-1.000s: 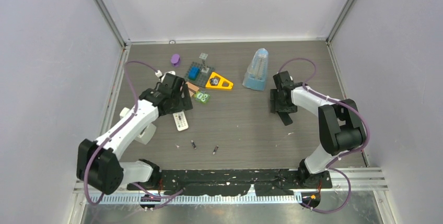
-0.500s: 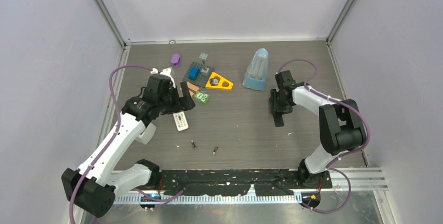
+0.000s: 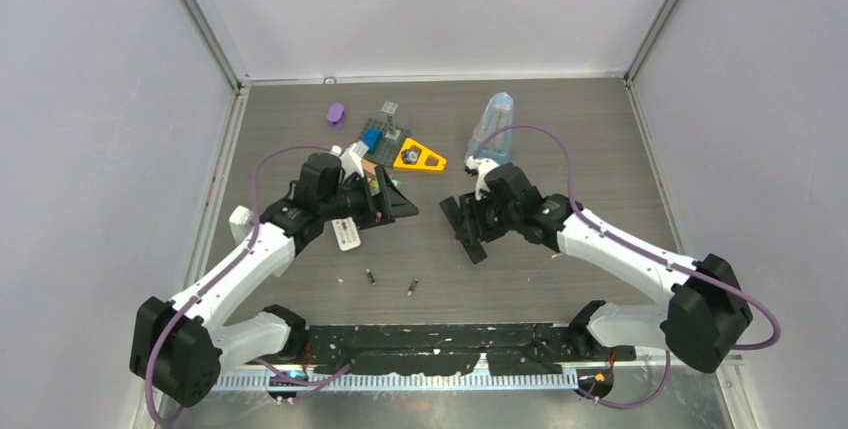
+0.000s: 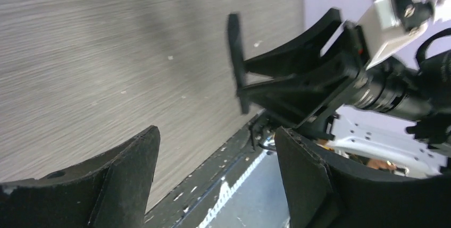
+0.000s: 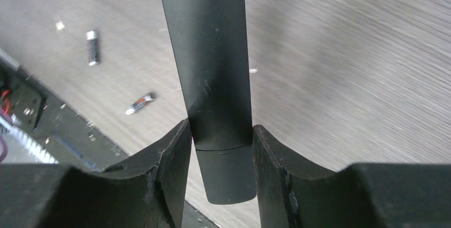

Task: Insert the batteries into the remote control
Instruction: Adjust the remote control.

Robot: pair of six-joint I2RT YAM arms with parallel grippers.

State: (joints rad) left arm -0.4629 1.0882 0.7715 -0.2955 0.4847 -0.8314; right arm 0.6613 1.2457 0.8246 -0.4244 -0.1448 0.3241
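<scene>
The white remote control (image 3: 346, 236) lies flat on the table, partly under my left forearm. Two batteries (image 3: 371, 276) (image 3: 411, 288) lie loose on the table nearer the front edge; the right wrist view shows them too (image 5: 93, 47) (image 5: 141, 103). My left gripper (image 3: 395, 201) (image 4: 213, 169) hovers just right of the remote, open and empty, facing the right gripper. My right gripper (image 3: 468, 224) (image 5: 220, 132) is shut on a flat black strip (image 5: 210, 63), held above the table's middle; the strip sticks out past the fingertips (image 3: 477, 251).
At the back stand a purple piece (image 3: 336, 114), a grey board with a blue block (image 3: 378, 136), an orange triangle (image 3: 420, 157) and a translucent blue metronome-shaped object (image 3: 490, 129). The black front rail (image 3: 450, 339) runs along the near edge.
My right gripper closed on the black strip, lifted it and swung left toward the table's middle. My left gripper moved right and turned to face it.
</scene>
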